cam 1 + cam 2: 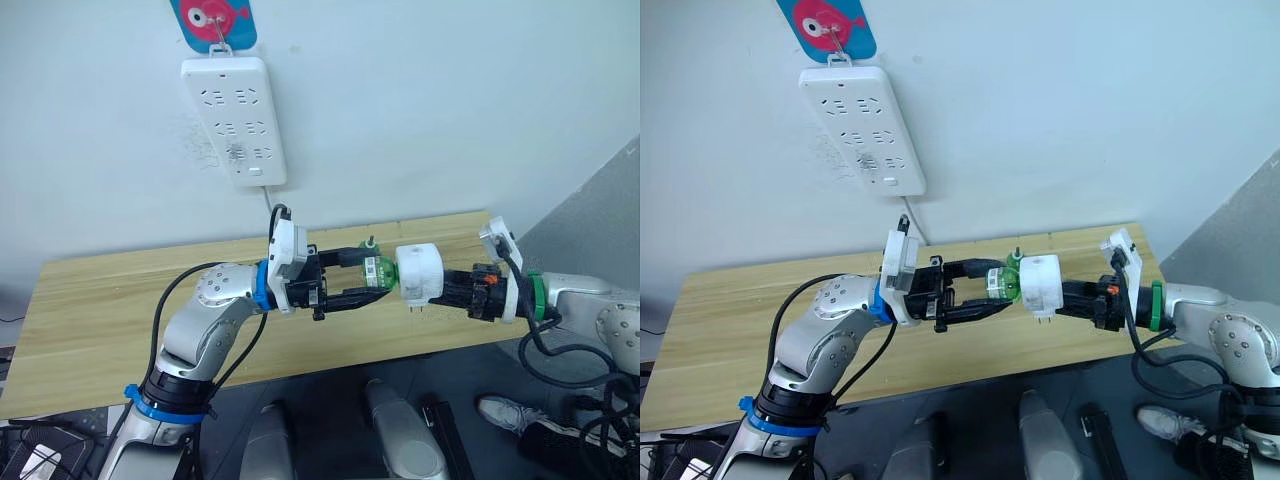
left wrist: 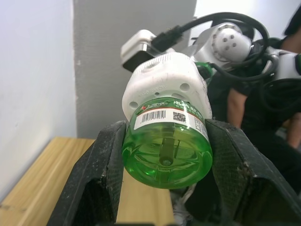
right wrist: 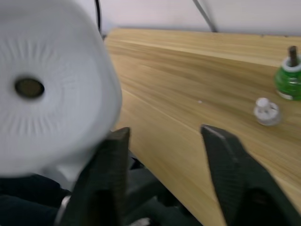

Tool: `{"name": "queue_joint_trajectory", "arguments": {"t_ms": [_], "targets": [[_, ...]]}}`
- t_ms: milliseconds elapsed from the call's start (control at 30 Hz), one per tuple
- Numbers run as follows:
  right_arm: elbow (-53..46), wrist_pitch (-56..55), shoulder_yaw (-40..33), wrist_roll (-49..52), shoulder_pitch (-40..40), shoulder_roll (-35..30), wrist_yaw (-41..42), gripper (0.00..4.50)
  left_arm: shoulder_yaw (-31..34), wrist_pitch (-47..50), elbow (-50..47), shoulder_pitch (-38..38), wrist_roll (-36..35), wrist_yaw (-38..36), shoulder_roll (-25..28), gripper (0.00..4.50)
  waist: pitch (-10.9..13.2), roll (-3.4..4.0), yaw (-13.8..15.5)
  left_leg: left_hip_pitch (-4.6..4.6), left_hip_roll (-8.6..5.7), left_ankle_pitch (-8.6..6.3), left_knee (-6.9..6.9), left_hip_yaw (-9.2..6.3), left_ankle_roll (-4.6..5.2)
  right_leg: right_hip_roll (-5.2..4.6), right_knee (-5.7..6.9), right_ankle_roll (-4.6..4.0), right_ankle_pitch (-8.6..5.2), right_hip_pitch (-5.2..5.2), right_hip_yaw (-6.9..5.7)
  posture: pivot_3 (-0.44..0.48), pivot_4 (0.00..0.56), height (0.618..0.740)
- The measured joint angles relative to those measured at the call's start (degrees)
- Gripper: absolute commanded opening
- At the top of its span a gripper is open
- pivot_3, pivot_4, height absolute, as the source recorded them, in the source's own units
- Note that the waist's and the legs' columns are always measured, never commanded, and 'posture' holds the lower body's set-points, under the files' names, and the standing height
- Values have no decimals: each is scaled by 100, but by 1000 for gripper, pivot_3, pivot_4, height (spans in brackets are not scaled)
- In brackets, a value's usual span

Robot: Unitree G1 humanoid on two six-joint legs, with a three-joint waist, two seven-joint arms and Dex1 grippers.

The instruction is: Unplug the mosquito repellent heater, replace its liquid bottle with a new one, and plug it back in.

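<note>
My left gripper [image 1: 372, 275] is shut on a green liquid bottle [image 2: 165, 150], which I hold sideways in the air above the table's front edge. The bottle's neck sits in the white mosquito repellent heater [image 1: 420, 273], whose two prongs point down. My right gripper [image 1: 447, 285] meets the heater from the other side. In the right wrist view the heater [image 3: 47, 89] lies beside one of the fingers [image 3: 115, 165], its top hole faces the camera, and the gap between the jaws shows only table and the dark floor beyond its edge. A second green bottle [image 3: 288, 81] stands on the table with a small clear cap [image 3: 266, 111] by it.
A white power strip [image 1: 235, 120] hangs on the wall above the wooden table [image 1: 120, 300], with its cable running down behind the table. A person's shoes [image 1: 500, 410] are on the floor at the right, and a grey panel [image 1: 600, 220] stands at the table's right end.
</note>
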Motion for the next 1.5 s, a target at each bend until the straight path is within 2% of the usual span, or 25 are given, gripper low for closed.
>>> {"name": "queue_joint_trajectory", "arguments": {"t_ms": [67,100,800,933,1133,1333,1500], "targets": [[124,-180,57,-251,-10,-34,130,4373,2,-69,1,22,56,44,-1,2326,0,0,0,0,0,0,0,0,0,0,0,0,0,0,0,-237,274,740],[221,-278,73,-384,-20,-38,184,4500,5,-103,1,37,83,54,-2,2326,0,0,0,0,0,0,0,0,0,0,0,0,0,0,0,-237,274,740],[439,-991,99,-1421,75,-321,933,4500,3,-645,175,167,401,12,-3,2325,0,0,-4,1,-1,0,3,0,0,0,2,1,1,1,1,-240,267,740],[440,-1316,70,-1723,267,-563,1063,4500,2,-852,221,206,527,14,1,2325,0,0,-2,1,-1,0,4,0,0,-1,2,1,1,1,0,-242,267,740],[302,-1868,-65,-2114,578,-859,1293,4500,-8,-1975,709,200,1149,-57,-32,2325,0,0,-4,2,-2,0,8,2,0,-1,4,1,1,3,2,-256,268,740],[-582,-2302,-78,-2280,656,-994,1466,4500,-25,-3475,1380,194,1783,-64,-209,2325,0,0,-12,4,-1,0,10,3,0,-1,7,1,2,3,4,-263,272,740],[-999,-2244,-75,-2194,567,-901,1373,4500,-67,-4285,1702,202,1913,-145,-201,2325,0,0,-10,4,-3,0,12,4,-1,-4,4,2,2,7,5,-269,276,740]]}}
